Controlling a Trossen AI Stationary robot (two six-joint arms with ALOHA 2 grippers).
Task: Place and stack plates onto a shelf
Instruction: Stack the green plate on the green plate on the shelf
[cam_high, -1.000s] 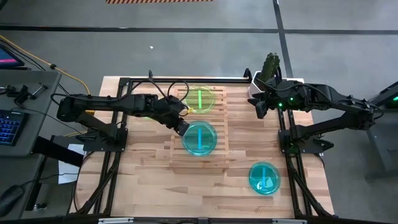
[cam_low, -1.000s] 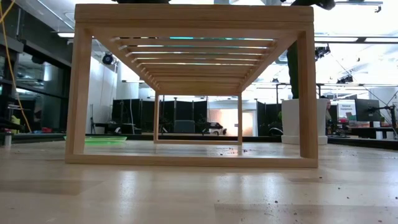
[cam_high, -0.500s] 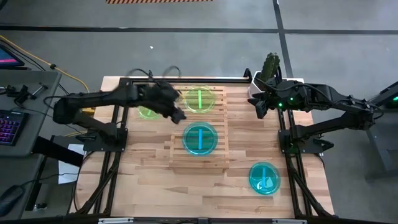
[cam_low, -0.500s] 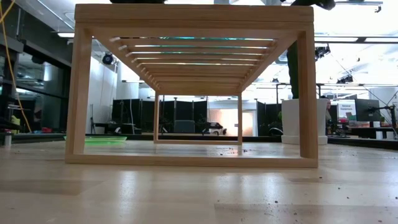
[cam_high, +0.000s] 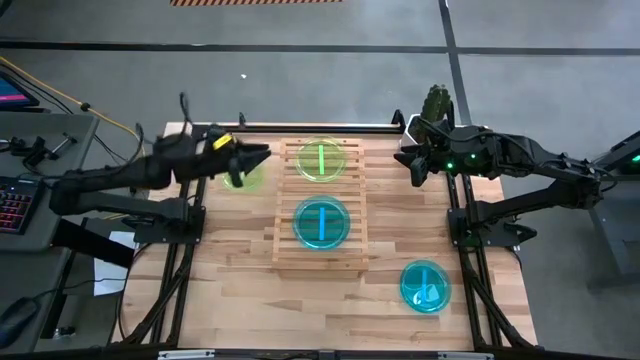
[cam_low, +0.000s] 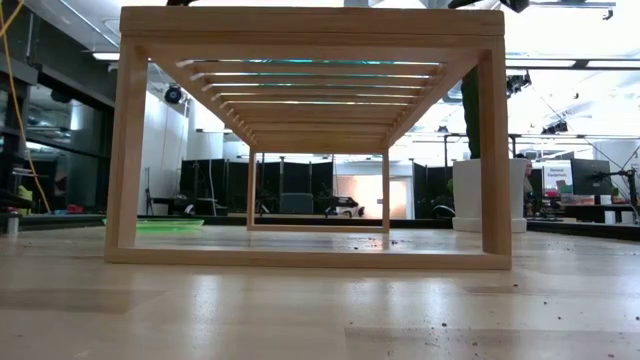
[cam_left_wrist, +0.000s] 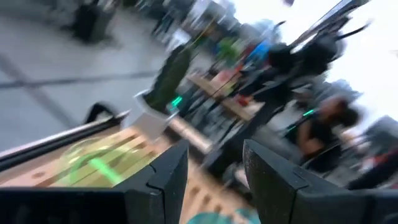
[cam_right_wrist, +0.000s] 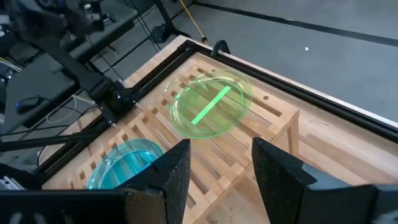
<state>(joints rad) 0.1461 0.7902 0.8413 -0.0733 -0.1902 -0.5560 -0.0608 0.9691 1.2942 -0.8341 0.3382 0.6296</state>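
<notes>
The light-wood slatted shelf (cam_high: 320, 250) stands mid-table. On its top lie a lime green plate (cam_high: 320, 160) at the far end and a cyan plate (cam_high: 321, 222) in the middle. A second green plate (cam_high: 238, 180) lies on the table left of the shelf, also in the low view (cam_low: 155, 226). A second cyan plate (cam_high: 425, 285) lies on the table at the near right. My left gripper (cam_high: 262, 154) hangs open above the shelf's far left corner, holding nothing. My right gripper (cam_high: 408, 165) waits open beside the shelf's far right corner.
Black metal frame rails (cam_high: 190, 240) run along both sides of the table and across its far edge. A white pot with a green plant (cam_high: 435, 105) stands at the far right corner. Bare wood lies near the front edge, left of the cyan plate.
My left gripper has opened and let go of the cyan plate's left rim. It has then gone up and toward the table's far left, turning level. The cyan plate stays flat on the shelf's middle.
</notes>
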